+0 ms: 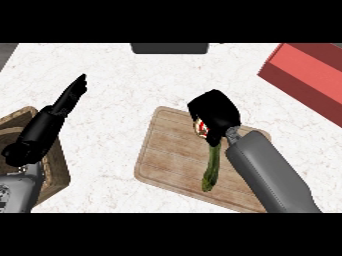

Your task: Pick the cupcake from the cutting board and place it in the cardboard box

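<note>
On the wooden cutting board (170, 155) in the middle of the head view, my right hand (217, 114) is curled over the cupcake (202, 129). Only a small red and white patch of the cupcake shows at the hand's left edge. At the left, partly under my left forearm, lies the brown wicker basket (15, 125). My left hand (72, 95) is held above the counter beyond the basket, its fingers straight and pointing away from me, holding nothing.
A long green vegetable (211, 170) lies on the board beside my right forearm. A red box (318, 82) sits at the far right. A dark object (169, 48) rests at the counter's back edge. The counter (122, 80) is white marble.
</note>
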Robot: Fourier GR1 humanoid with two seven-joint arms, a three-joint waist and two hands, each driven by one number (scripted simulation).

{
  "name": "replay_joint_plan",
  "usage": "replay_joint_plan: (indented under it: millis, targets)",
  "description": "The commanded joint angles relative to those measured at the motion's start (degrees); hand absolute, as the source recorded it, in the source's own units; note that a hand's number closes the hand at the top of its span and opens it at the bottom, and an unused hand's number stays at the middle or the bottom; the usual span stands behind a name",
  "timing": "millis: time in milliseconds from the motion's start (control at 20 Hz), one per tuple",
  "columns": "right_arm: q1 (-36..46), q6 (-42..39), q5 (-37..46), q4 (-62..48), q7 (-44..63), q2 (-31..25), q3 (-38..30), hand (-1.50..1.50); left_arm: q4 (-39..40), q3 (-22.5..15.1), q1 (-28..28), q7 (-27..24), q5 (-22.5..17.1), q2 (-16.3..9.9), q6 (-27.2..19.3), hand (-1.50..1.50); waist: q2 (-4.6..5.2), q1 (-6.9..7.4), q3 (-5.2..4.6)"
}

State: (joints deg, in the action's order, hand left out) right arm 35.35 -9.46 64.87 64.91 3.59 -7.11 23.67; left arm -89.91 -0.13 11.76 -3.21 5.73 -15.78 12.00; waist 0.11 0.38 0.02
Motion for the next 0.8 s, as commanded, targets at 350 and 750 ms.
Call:
replay_joint_plan:
  millis: [350, 750]
  targets:
    - [2.07, 4.20, -8.16, 4.85, -19.08, -11.36, -12.31, 1.50, -0.99, -0.72, -2.94, -1.68, 1.16, 1.36, 0.43, 0.00, -0.21, -0.35, -0.02]
    - [5.51, 1.05, -14.87, 13.39, -2.95, -9.23, -25.88, 1.50, -0.37, 2.32, -0.11, 0.30, -0.84, 0.04, 1.48, 0.00, -0.46, -0.95, -0.04]
